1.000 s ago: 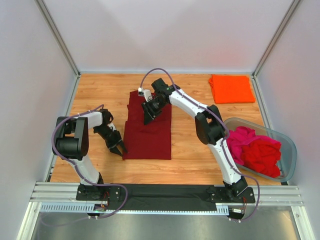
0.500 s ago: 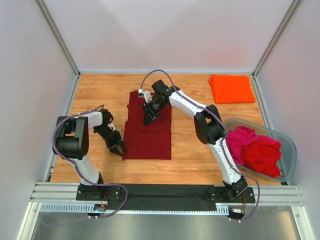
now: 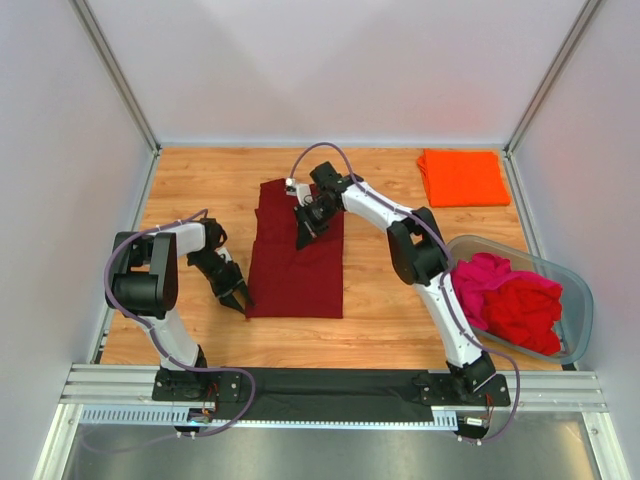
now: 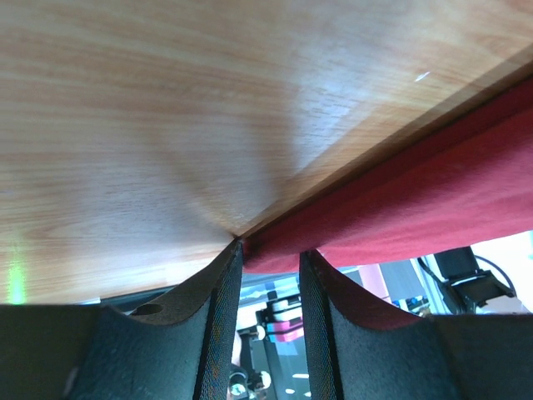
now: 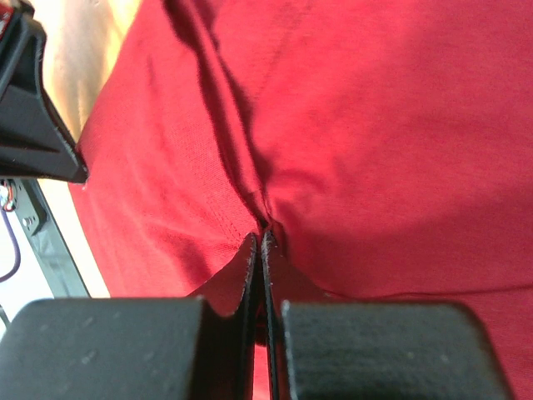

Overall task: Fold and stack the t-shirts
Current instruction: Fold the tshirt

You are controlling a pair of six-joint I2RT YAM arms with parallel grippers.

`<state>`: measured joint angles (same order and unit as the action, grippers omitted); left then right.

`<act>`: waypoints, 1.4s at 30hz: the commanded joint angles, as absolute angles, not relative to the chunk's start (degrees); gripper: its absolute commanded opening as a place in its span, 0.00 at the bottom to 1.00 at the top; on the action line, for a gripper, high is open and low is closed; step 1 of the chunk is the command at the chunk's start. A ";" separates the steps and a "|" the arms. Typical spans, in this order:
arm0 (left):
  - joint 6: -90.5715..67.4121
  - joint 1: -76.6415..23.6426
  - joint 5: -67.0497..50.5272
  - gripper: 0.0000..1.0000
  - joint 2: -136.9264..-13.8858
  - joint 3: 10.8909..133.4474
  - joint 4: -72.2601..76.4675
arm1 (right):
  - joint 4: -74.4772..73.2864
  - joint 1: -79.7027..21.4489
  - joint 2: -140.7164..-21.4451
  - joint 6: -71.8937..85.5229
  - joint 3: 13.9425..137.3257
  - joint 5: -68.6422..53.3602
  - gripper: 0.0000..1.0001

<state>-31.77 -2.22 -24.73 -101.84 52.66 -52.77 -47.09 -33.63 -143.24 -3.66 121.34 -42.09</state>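
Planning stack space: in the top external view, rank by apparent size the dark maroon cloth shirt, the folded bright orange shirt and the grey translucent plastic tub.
1. grey translucent plastic tub and dark maroon cloth shirt: too alike to rank.
2. folded bright orange shirt: clearly smallest.

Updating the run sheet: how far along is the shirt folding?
Done: orange t-shirt folded, far right corner. In hand: maroon t-shirt part-folded, right fingers pinching its cloth, left fingers open at its near-left edge. To do: pink t-shirt and red t-shirt heaped in the tub, then stacking.
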 commanded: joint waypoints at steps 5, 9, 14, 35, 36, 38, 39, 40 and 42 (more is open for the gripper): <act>-31.55 -2.29 -21.27 0.41 -102.22 51.59 -51.50 | -42.63 -32.17 -143.61 -1.41 123.49 -41.13 0.01; -31.82 -2.29 -21.79 0.41 -101.17 52.99 -52.82 | -42.45 -31.73 -142.83 1.84 124.71 -41.31 0.23; -30.68 -2.29 -15.83 0.42 -98.53 60.36 -59.93 | -44.82 -29.45 -135.36 11.39 122.44 -26.66 0.31; -33.93 -3.43 -37.44 0.42 -111.88 76.64 -37.71 | -37.62 -23.55 -123.48 22.23 96.24 -41.39 0.13; -33.93 -3.43 -36.75 0.42 -113.19 76.73 -37.18 | -36.14 -23.55 -123.83 22.50 95.02 -41.57 0.14; -33.40 -3.43 -35.86 0.42 -114.34 77.60 -37.26 | -34.99 -23.12 -125.06 23.29 93.87 -40.26 0.15; -33.14 -3.43 -34.99 0.42 -115.48 77.87 -37.09 | -33.33 -22.77 -125.68 23.81 92.30 -39.12 0.15; -32.79 -3.43 -34.72 0.42 -116.01 78.13 -37.00 | -32.18 -22.33 -126.38 25.21 91.42 -39.02 0.14; -32.78 -3.43 -32.36 0.42 -117.67 79.27 -37.70 | -29.55 -20.75 -127.53 26.01 89.48 -35.54 0.13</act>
